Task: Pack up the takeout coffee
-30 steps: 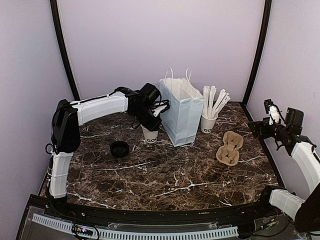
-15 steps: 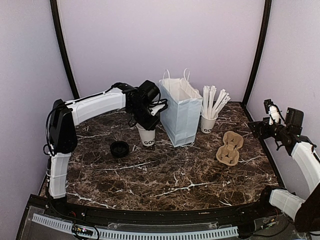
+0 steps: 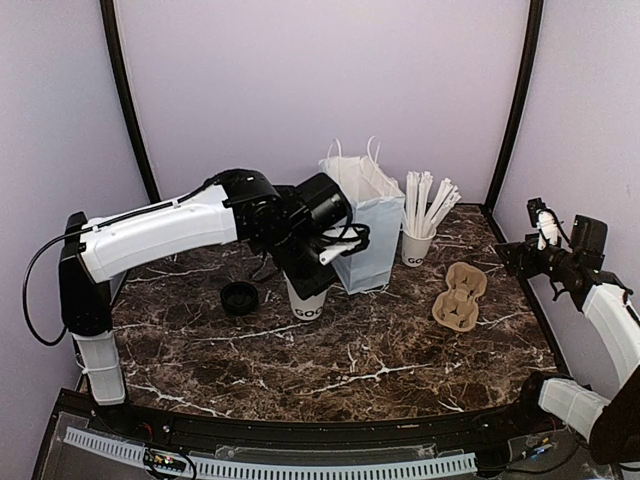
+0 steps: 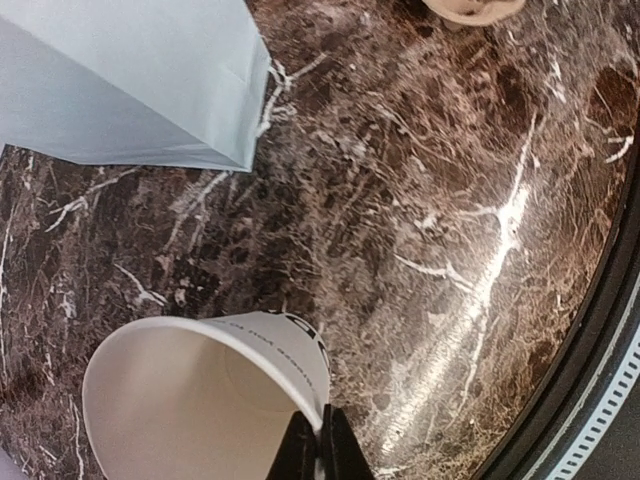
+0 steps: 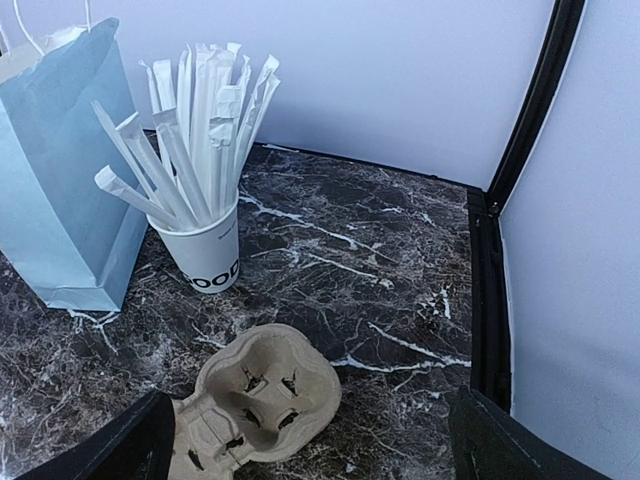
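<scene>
comparing the top view with a second ago, the left end effector (image 3: 315, 275) has carried the takeout coffee (image 3: 308, 302) off from the white paper bag (image 3: 365, 225) toward mid surface (image 3: 380, 350); the black lid (image 3: 239, 297) lies apart on its left, so the cup is uncapped. left wrist view: its fingers (image 4: 345, 455) are clenched on the cup's rim, the inside open to view; whether the base rests on the surface i cannot tell. right wrist view: the right end effector (image 5: 310, 445) hangs released and empty near the pulp carrier (image 5: 255, 400). likely capping precedes bagging.
</scene>
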Robot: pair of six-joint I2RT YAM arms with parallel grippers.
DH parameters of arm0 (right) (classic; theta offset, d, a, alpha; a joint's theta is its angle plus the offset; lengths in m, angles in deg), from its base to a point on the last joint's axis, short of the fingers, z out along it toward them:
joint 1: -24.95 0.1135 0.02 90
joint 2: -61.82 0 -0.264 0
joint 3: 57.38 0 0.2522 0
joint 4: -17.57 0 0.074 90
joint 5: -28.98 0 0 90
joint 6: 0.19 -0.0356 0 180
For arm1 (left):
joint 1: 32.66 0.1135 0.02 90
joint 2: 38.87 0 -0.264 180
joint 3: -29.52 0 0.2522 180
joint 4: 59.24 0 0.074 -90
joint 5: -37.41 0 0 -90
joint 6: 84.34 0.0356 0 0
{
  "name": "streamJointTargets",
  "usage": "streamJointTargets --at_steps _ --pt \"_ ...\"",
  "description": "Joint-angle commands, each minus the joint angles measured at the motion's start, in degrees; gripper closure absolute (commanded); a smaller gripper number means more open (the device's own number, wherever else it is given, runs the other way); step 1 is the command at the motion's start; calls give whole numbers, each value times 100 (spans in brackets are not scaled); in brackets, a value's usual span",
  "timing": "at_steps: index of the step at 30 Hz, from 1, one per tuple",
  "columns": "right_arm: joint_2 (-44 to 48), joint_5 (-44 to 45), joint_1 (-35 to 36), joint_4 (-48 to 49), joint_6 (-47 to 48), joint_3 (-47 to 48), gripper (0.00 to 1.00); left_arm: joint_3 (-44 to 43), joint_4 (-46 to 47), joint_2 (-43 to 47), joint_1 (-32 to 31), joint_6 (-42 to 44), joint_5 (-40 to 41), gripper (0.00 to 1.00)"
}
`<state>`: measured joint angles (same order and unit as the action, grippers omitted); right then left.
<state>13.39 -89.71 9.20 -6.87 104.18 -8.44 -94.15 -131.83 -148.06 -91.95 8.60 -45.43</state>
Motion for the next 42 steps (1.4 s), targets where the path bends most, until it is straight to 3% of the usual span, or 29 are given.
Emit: streamJointTargets --at_steps 1,17,23,42 --pt "29 -6 -22 233 36 -80 3 396 -357 160 -296 -393 259 100" --pt "37 -32 -22 241 55 -98 3 1228 451 219 -796 -1079 -59 100" --pt "35 -18 -18 242 50 -101 3 1558 792 450 -931 -1343 166 100" --pt "27 -27 -22 260 78 -124 3 2349 1433 727 -962 -1692 215 100"
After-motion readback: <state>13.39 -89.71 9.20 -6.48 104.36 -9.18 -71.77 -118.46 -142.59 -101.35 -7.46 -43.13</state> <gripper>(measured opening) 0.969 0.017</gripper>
